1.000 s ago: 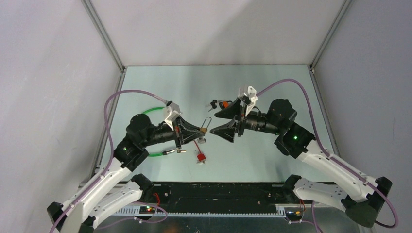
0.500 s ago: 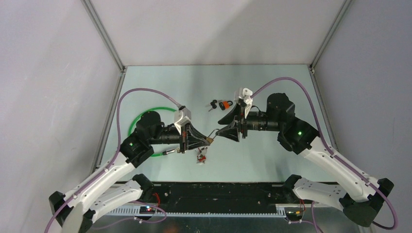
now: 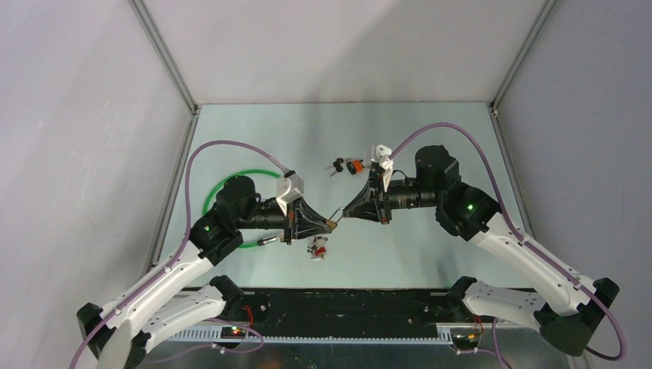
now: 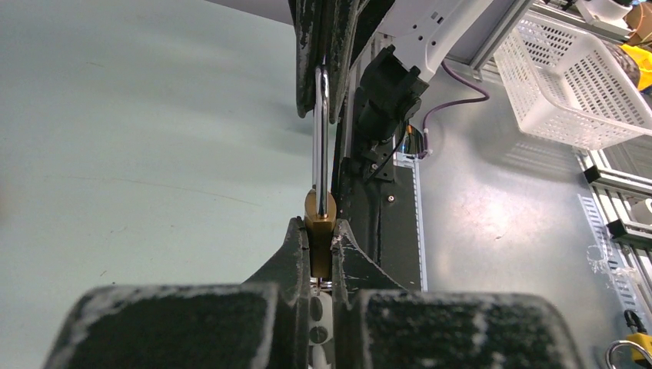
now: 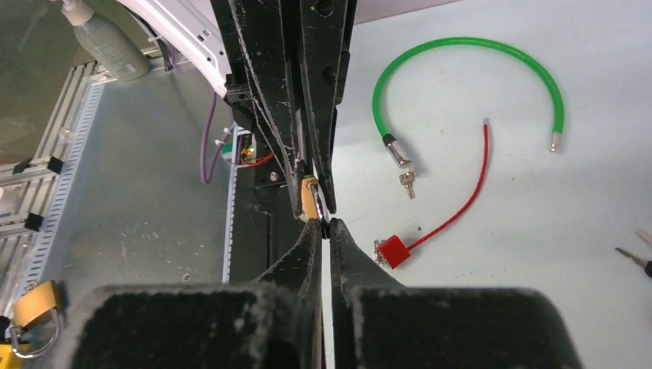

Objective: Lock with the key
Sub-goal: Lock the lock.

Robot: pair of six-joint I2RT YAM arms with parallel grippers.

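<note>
A brass padlock [image 4: 320, 209] is clamped by its body in my shut left gripper [image 4: 318, 224], held off the table with its steel shackle [image 4: 318, 131] pointing away. My right gripper [image 5: 324, 224] is shut on the far end of that shackle, tip to tip with the left gripper. The top view shows both grippers, left [image 3: 326, 224] and right [image 3: 346, 209], meeting above the table with the padlock [image 3: 334, 223] between them. Keys [image 3: 344, 164] with black heads and an orange and black lock lie on the table behind the right gripper. A small metal ring [image 4: 324, 286] shows under the padlock body; whether a key sits in it is hidden.
A red cable lock [image 5: 393, 250] lies on the table just below the grippers, also seen in the top view [image 3: 317, 247]. A green cable lock [image 5: 469, 52] with a small key at its end lies by the left arm. Grey walls enclose the table on three sides.
My right gripper has gone from wide open to shut on the padlock's shackle. The left arm first swung the padlock toward the right gripper and has held nearly still since.
</note>
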